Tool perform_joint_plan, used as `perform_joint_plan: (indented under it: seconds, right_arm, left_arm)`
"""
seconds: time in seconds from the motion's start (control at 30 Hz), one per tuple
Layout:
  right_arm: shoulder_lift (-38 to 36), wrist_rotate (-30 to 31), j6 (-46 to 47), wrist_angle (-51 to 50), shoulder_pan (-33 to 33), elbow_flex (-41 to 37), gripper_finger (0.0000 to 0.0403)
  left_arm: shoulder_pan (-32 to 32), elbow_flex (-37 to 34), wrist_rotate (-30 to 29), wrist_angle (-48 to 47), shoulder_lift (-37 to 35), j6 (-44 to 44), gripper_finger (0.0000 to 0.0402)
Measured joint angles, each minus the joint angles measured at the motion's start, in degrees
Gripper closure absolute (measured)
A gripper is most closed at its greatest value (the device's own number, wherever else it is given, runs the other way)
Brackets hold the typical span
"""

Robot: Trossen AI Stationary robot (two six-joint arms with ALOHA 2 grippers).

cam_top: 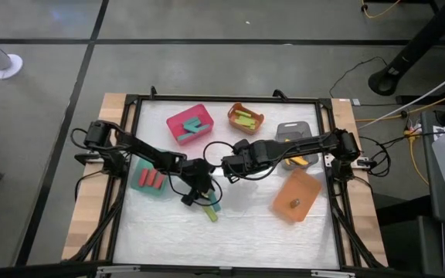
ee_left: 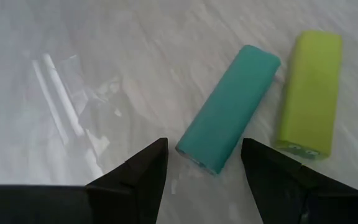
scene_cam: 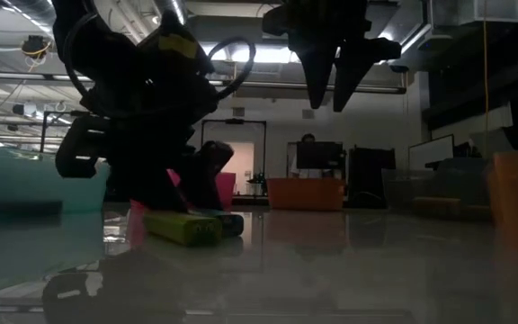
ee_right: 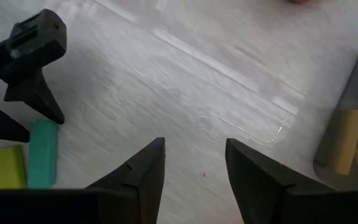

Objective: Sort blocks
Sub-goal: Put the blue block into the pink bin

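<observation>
We find most blocks binned, only a teal block (ee_left: 227,116) and green block (ee_left: 309,91) left on the worktop (cam_top: 246,224), our left pincer (ee_left: 204,163) part open over the teal one, right pincer (ee_right: 191,163) part open, empty.

COLOURS ON THE TABLE

Teal block (ee_left: 229,112) beside light-green block (ee_left: 309,93) on whitish, faintly streaked table (ee_left: 104,62). Bins: pink (cam_top: 178,121) w/ teal bars; orange (cam_top: 235,113) w/ green; grey (cam_top: 293,127) w/ yellow; teal (cam_top: 139,185) w/ red; 2nd orange bin (cam_top: 304,189). Both arms dark/black.
</observation>
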Motion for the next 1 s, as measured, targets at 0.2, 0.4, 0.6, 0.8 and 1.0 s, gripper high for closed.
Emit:
perform_joint_plan:
  seconds: [0.2, 0.4, 0.6, 0.8, 1.0]
  right_arm:
    - [0.0, 0.0, 0.0, 0.1, 0.0, 0.0, 0.0233]
    - [0.0, 0.0, 0.0, 0.1, 0.0, 0.0, 0.0233]
    - [0.0, 0.0, 0.0, 0.1, 0.0, 0.0, 0.0233]
    - [0.0, -1.3, 0.0, 0.1, 0.0, 0.0, 0.0233]
    - [0.0, -5.6, 0.0, 0.3, 0.1, 0.0, 0.0233]
  left_arm:
    - [0.1, 0.2, 2.6, 1.1, 1.9, 1.8, 0.0208]
    - [0.0, 0.2, 3.6, 2.9, 2.2, 1.3, 0.0235]
    - [0.0, 0.3, 3.7, 2.9, 2.2, -3.9, 0.0315]
    - [0.7, 0.1, 3.8, 1.8, 0.4, -15.0, 0.0317]
    - [4.9, 0.1, 3.9, -0.6, -5.9, -20.7, 0.0317]
